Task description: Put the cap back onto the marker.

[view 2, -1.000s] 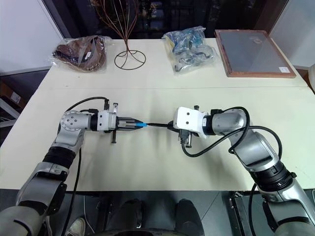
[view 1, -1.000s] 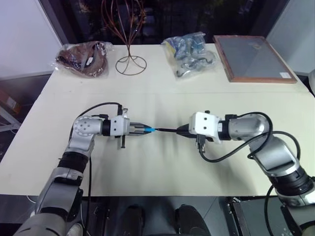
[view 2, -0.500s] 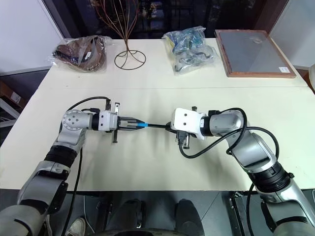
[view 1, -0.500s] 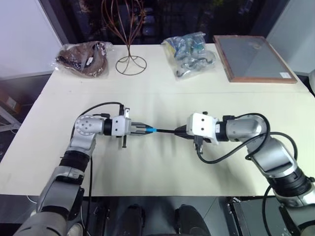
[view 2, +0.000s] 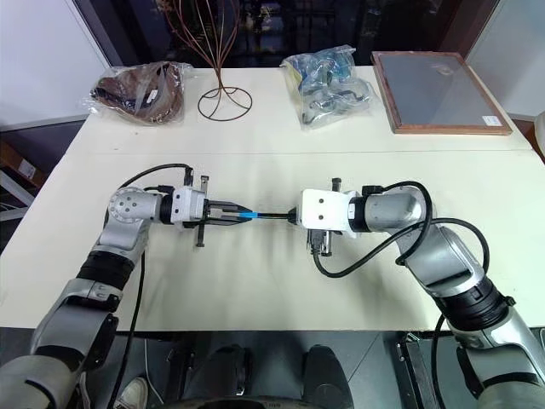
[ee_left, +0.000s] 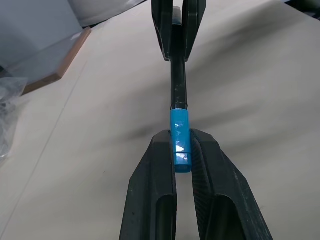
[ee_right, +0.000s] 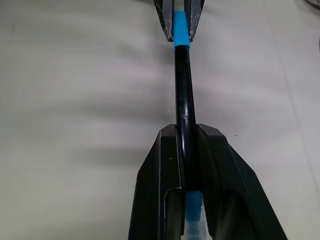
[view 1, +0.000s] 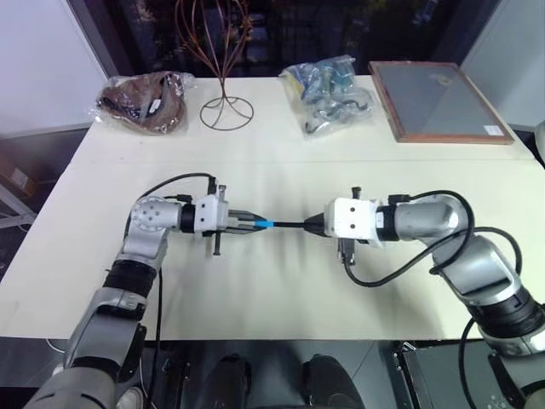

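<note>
While the two arms face each other over the middle of the worktop (view 1: 281, 307), we see the left end effector (view 1: 248, 224) pressed onto the cap (view 1: 265, 225), its two black fingers (ee_left: 152, 190) pinching the blue cylinder from either side. In the left wrist view the cap (ee_left: 180, 141) pokes out past the fingertips and its open end meets the marker (ee_left: 178, 85), which runs straight on from it in one line. The cap touches the black shaft there; we cannot tell how far the tip sits inside.

The right end effector (view 1: 317, 225) is likewise pressed together, pinching the marker (view 1: 289, 225) near its rear. In the right wrist view the shaft (ee_right: 184, 95) passes between the fingers (ee_right: 167, 165), a light blue band showing low down between them, and reaches across to the cap (ee_right: 181, 27) held at the far end.

Marker and cap hang level above the worktop, between the two end effectors, touching nothing else.

Along the far edge lie a brown bundle in a bag (view 1: 146, 100), a wire stand (view 1: 225, 102), a clear bag of blue and dark parts (view 1: 329, 92) and a wood-framed panel (view 1: 436, 100). All are well apart from the arms, and nothing lies between the end effectors but the marker itself.
</note>
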You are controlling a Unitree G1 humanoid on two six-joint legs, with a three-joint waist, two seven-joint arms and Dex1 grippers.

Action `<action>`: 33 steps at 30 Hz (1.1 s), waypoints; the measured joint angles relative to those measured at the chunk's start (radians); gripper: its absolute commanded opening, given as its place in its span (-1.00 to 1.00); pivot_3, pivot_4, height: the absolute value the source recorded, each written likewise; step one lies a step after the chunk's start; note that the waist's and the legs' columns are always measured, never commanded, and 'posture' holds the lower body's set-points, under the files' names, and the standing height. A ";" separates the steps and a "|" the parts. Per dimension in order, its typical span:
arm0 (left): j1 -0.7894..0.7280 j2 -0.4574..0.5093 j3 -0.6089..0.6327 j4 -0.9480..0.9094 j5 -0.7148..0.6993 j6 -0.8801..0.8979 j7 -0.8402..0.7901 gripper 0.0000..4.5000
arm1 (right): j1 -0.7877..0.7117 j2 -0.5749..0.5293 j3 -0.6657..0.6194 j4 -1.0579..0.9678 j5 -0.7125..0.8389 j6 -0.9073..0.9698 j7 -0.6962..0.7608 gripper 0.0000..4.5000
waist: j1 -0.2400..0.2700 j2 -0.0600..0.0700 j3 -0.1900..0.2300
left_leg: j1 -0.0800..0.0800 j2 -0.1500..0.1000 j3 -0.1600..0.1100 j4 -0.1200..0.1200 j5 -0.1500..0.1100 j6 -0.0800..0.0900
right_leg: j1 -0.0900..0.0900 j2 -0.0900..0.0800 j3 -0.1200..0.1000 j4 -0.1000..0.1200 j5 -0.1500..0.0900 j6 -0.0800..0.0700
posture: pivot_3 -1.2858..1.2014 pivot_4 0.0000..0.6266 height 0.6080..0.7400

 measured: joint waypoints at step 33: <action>0.060 -0.006 0.026 -0.103 -0.004 0.046 0.018 -1.00 | -0.005 0.029 -0.005 0.000 -0.027 -0.031 0.031 -0.97 | 0.000 0.000 0.000 | 0.000 0.000 0.000 0.000 0.000 0.000 | 0.000 0.000 0.000 0.000 0.000 0.000 | 0.03 -0.52 1.00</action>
